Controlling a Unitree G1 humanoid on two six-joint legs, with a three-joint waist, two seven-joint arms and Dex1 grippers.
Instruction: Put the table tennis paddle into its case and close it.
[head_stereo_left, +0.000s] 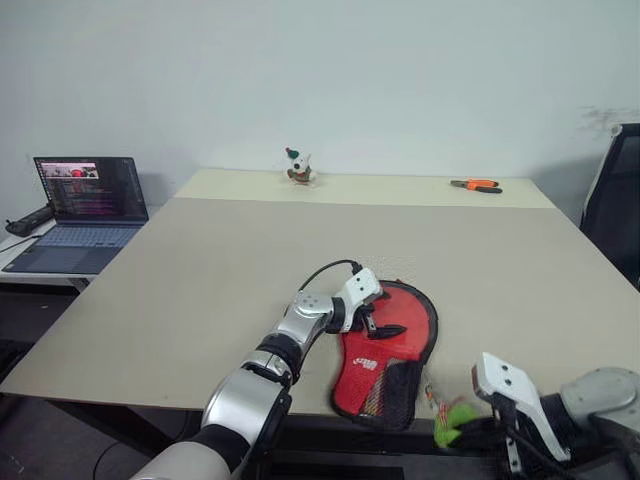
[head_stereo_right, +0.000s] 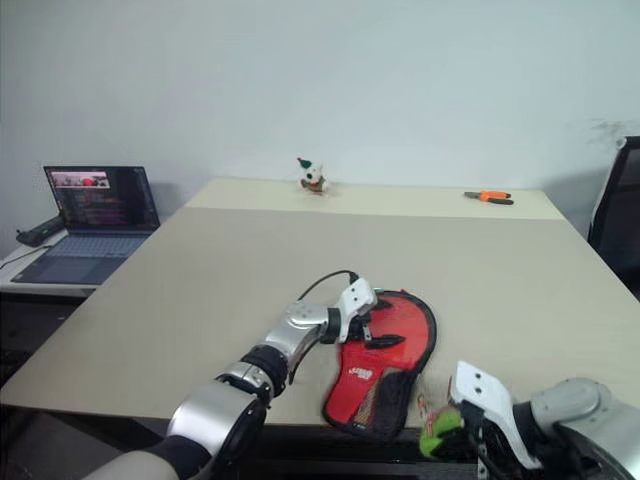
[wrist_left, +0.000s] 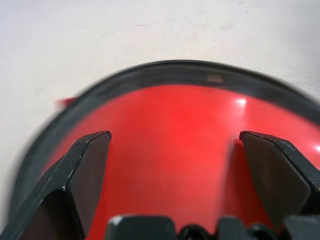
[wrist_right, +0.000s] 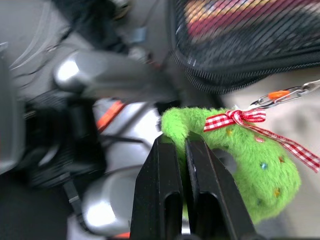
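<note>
the case (head_stereo_left: 385, 352) lies flat at the near edge of the beige table (head_stereo_left: 200, 280), red side up, its round end pointing away from the edge and its narrow mesh end right at the edge. it is the landmark here. the case's cover shows in the left wrist view as a glossy red face ringed by the case's black rim; the paddle itself is not in sight.

the left gripper (head_stereo_left: 380, 322) hangs over the round end of the case, its two black fingers (wrist_left: 90, 170) spread wide apart above the red face, with nothing between them.

the right gripper (wrist_right: 184, 150) is off the near edge of the table, just beyond the mesh end of the case. its fingers are pressed together on the fuzzy green tag (wrist_right: 250, 165), which wears a red-and-white checked bow and hangs from a small metal clip leading back to the mesh end.

far behind the case, at the back of the table, stand a small figurine (head_stereo_left: 298, 167) and orange-handled pliers (head_stereo_left: 477, 185). a laptop (head_stereo_left: 85, 205) sits open on a side desk, well to the left of the case.
</note>
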